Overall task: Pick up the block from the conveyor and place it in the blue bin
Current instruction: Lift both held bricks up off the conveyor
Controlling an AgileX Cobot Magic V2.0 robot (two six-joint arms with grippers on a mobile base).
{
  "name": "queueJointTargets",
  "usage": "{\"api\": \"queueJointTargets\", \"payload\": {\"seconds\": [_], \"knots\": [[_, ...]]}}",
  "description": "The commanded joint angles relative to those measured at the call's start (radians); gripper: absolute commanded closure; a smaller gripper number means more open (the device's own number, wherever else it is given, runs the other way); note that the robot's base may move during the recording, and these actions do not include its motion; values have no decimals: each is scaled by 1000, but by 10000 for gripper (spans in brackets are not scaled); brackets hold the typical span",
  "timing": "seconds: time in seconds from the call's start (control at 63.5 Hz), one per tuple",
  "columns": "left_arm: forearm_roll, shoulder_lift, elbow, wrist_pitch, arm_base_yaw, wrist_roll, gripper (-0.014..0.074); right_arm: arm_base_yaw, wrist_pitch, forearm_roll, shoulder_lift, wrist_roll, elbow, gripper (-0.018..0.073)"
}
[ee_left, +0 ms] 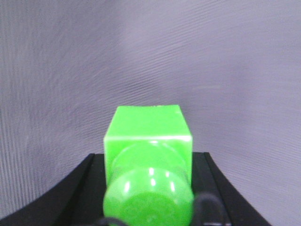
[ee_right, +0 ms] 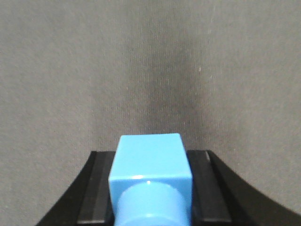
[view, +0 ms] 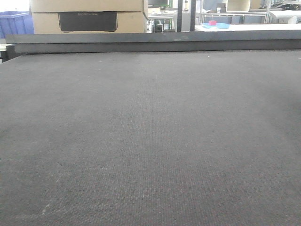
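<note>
The conveyor (view: 150,141) is a wide dark grey woven belt filling the front view, with a dark rail (view: 155,43) along its far edge; no block lies on it there. In the left wrist view my left gripper (ee_left: 148,157) is shut on a glossy green block (ee_left: 147,127) with a round stud facing the camera, black fingers (ee_left: 89,181) on both sides. In the right wrist view my right gripper (ee_right: 150,155) is shut on a light blue block (ee_right: 150,160) in the same way, above the belt. The blue bin (view: 15,23) shows beyond the rail at far left. Neither gripper appears in the front view.
A cardboard box (view: 89,16) with a dark label stands behind the rail beside the bin. Far back right, a white table (view: 249,27) carries a small pink object (view: 212,22) on a blue tray, with shelving behind.
</note>
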Motion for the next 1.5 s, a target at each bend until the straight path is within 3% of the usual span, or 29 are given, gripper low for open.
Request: {"api": "queueJointTargets", "payload": {"seconds": [0.0,0.142,0.283,0.394,0.598,0.756,0.913,1.149,1.322,1.48], "knots": [[-8,-71,-6,-52,-35,36,707,-1,-34,-5,-32,-7,-4,727],[-88,-172,-2,-217,-46,36,707,34,-109,-5,-64,-69,15,727],[-205,-277,28,-459,-46,36,707,97,-261,-5,-98,-115,89,727],[-264,-338,47,-560,-46,36,707,145,-392,-5,-135,-115,185,727],[-268,-453,49,-472,-46,36,707,155,-608,-5,-288,-115,356,727],[-247,-583,49,-390,-46,36,707,155,-670,-5,-435,-115,401,727],[-158,-682,49,-402,-46,36,707,155,-737,-5,-533,-115,401,727],[-172,-739,49,-479,-46,36,707,155,-949,-5,-601,-115,401,727],[-173,-768,68,-487,-46,36,707,155,-936,-5,-620,-115,401,727],[-170,-842,173,-609,-46,36,707,155,-848,-5,-638,-115,405,727]]}}
